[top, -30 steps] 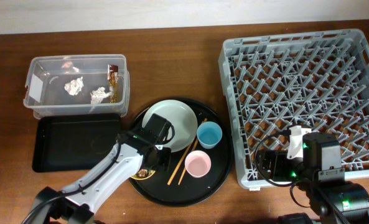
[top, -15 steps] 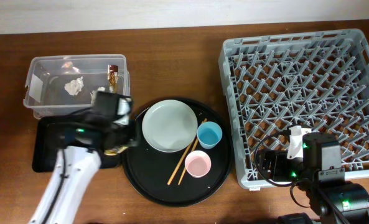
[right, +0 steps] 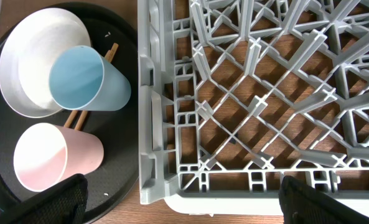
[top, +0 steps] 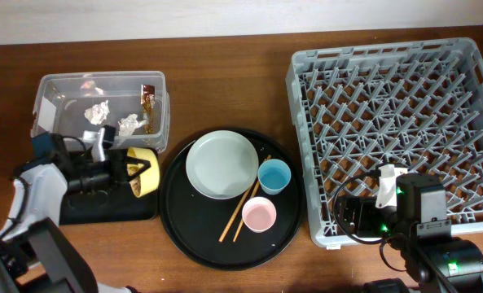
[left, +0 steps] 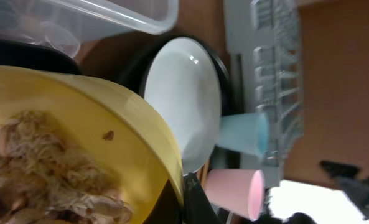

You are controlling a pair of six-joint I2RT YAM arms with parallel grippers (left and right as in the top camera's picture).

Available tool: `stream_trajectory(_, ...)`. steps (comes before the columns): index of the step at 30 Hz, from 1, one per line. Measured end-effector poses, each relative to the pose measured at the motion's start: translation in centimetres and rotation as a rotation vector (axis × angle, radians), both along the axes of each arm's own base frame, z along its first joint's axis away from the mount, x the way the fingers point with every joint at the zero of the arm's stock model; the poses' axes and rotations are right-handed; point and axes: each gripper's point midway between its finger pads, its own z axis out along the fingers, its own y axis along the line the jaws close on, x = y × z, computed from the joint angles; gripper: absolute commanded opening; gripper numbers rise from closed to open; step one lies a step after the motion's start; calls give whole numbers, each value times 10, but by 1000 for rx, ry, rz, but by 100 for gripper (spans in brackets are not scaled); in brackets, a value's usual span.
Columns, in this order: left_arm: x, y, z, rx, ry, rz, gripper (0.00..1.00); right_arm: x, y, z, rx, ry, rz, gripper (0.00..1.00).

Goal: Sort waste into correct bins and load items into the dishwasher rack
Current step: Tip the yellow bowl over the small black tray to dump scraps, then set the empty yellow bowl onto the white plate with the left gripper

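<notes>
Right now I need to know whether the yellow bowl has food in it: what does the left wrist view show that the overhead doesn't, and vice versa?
Only the left wrist view: the crumbly detail of the beige-brown leftovers lying inside the yellow bowl; overhead, they are just a bit of brown between the gripper fingers. Only the overhead: the brown-and-gold wrapper in the clear tub, and the chopsticks on the round tray. Both: the bowl, the plate, blue cup and pink cup.

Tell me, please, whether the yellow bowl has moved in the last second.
Yes. The yellow bowl, in the left gripper, went left, off the round black tray to above the shallow black tray.
</notes>
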Motion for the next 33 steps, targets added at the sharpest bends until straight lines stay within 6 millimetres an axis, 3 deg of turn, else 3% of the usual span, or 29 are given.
stream_trajectory(5, 5, 24, 6, -159, -20, 101, 0, 0, 0, 0, 0, 0, 0, 99)
stream_trajectory(15, 1, 64, 59, -508, -92, 300, 0, 0, 0, 0, 0, 1, 0, 99)
stream_trajectory(22, 0, 75, 66, -619, -9, 373, 0, 0, 0, 0, 0, 0, 0, 99)
stream_trajectory(27, 2, 77, 62, -607, 7, 378, 0, 0, 0, 0, 0, 0, 0, 99)
stream_trajectory(29, 4, 81, 44, -489, 16, 379, 0, 0, 0, 0, 0, 1, 0, 99)
stream_trajectory(31, -3, 86, 12, -342, 143, 413, 0, 0, 0, 0, 0, 1, 0, 99)
stream_trajectory(33, -5, 85, 10, -342, 175, 420, 0, 0, 0, 0, 0, 1, 0, 99)
